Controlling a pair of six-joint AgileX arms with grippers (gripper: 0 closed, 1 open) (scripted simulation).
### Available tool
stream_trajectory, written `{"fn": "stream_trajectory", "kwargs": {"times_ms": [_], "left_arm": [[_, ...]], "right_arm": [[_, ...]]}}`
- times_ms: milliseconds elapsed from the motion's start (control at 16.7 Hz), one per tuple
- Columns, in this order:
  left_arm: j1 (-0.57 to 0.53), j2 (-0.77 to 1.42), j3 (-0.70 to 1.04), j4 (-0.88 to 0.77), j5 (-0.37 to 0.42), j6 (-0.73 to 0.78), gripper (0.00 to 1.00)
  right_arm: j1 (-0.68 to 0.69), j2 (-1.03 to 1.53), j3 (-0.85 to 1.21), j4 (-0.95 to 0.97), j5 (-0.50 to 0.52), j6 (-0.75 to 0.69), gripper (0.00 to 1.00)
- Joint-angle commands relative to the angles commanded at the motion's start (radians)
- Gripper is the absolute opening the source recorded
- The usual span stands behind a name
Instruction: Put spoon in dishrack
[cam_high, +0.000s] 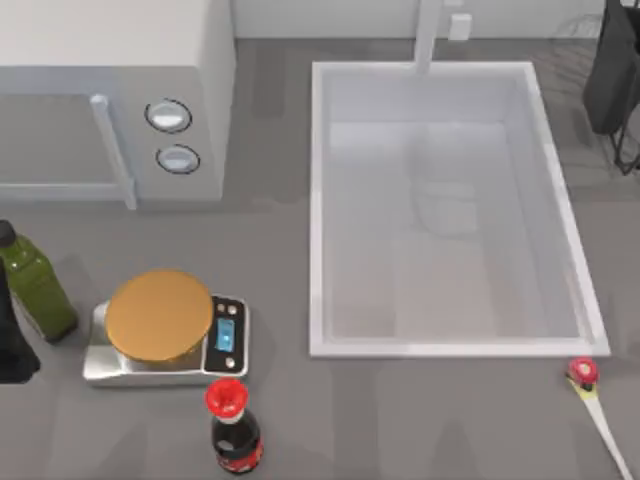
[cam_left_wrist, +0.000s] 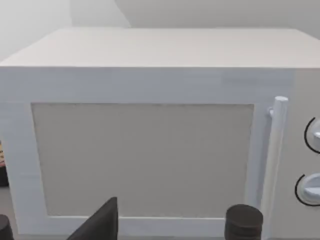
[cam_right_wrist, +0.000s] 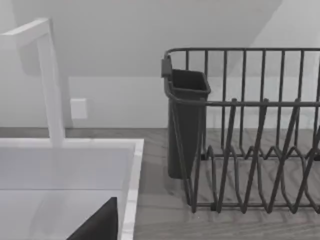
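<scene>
The spoon (cam_high: 590, 394) lies flat on the grey bench (cam_high: 420, 420), just past the near right corner of the big white sink (cam_high: 445, 348). Its round red head is close to the sink's rim but not touching it, and its pale handle runs away from the sink toward the edge of the top view. The bench around the spoon is bare.

The dishrack (cam_high: 615, 75) stands by the sink's far right corner, well apart from the spoon. In the right wrist view its thin dark wires (cam_right_wrist: 250, 150) stand upright, with a dark cup-like holder (cam_right_wrist: 184, 120) hanging on the end nearest the sink. A strip of bare bench lies between rack and sink.

Left of the sink sit a white microwave (cam_high: 115, 100), a kitchen scale (cam_high: 165, 330), a green bottle (cam_high: 35, 285) and a red-capped dark bottle (cam_high: 233, 430).

A dark shape (cam_high: 12, 335) at the far left edge, beside the green bottle, may be part of the left arm. I cannot tell how either arm's fingers stand.
</scene>
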Motion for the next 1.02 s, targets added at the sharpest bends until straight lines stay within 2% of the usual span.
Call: {"fn": "stream_trajectory", "kwargs": {"times_ms": [240, 420, 1020], "left_arm": [[0.000, 0.000, 0.000, 0.000, 0.000, 0.000, 1.00], [0.000, 0.000, 0.000, 0.000, 0.000, 0.000, 1.00], [0.000, 0.000, 0.000, 0.000, 0.000, 0.000, 1.00]], "right_arm": [[0.012, 0.034, 0.029, -0.033, 0.001, 0.007, 1.00], [0.054, 0.160, 0.128, -0.146, 0.002, 0.029, 1.00], [0.274, 1.003, 0.623, -0.760, -0.004, 0.156, 1.00]]}}
